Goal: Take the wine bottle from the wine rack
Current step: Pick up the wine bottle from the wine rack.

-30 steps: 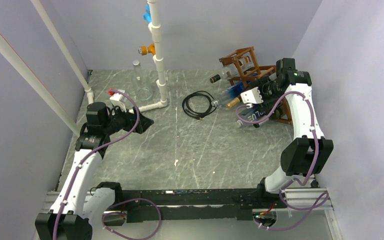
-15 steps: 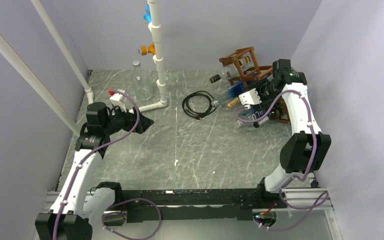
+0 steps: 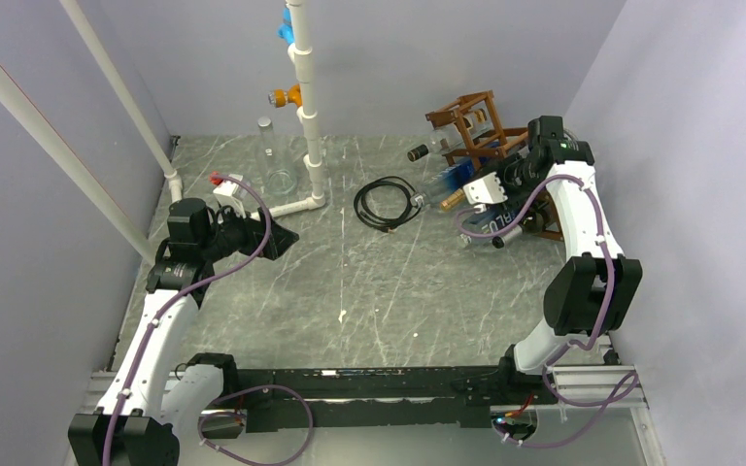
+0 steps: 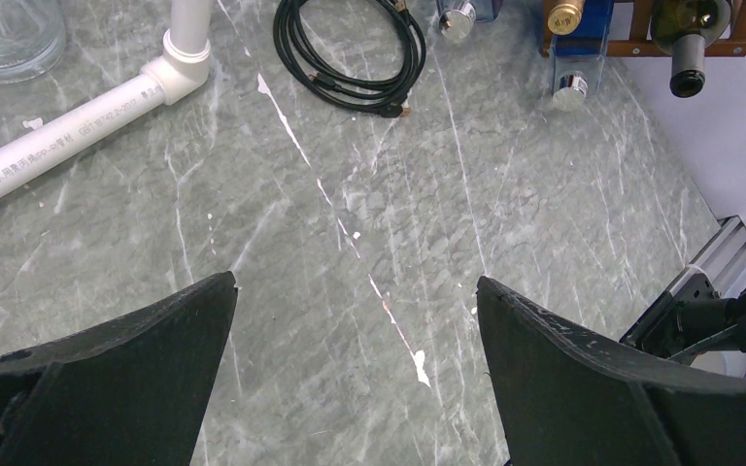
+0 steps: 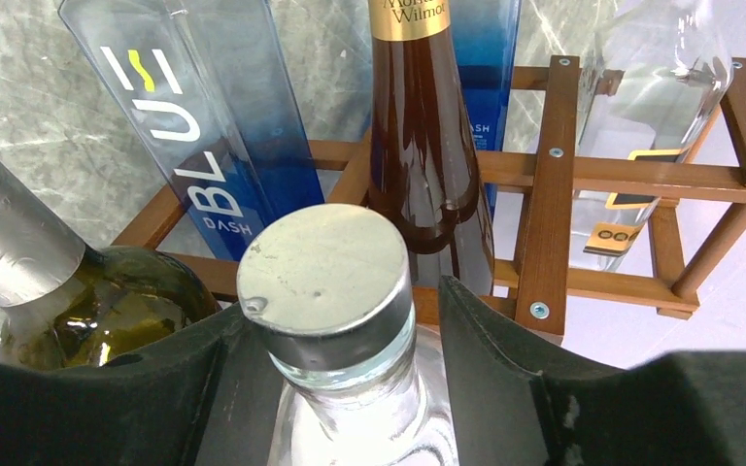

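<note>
The wine rack (image 5: 554, 175) (image 3: 466, 121) is a reddish-brown wooden frame at the table's back right and holds several bottles. The wine bottle (image 5: 325, 277) is clear glass with a flat silver cap that faces the right wrist camera. My right gripper (image 5: 342, 301) stands around its neck just below the cap. The left finger lies against the cap, and a narrow gap shows at the right finger. My left gripper (image 4: 356, 280) (image 3: 277, 238) hangs wide open over bare table at the left, far from the rack.
A blue bottle (image 5: 204, 126), an amber bottle (image 5: 418, 126), a green bottle (image 5: 87, 291) and another clear bottle (image 5: 651, 97) crowd the rack. A black cable coil (image 3: 387, 202) lies mid-table. White pipe (image 3: 306, 97) and a glass jar (image 3: 274, 160) stand back left.
The right jaws have drawn in around the bottle's neck and the right arm has shifted slightly. The left arm has not moved.
</note>
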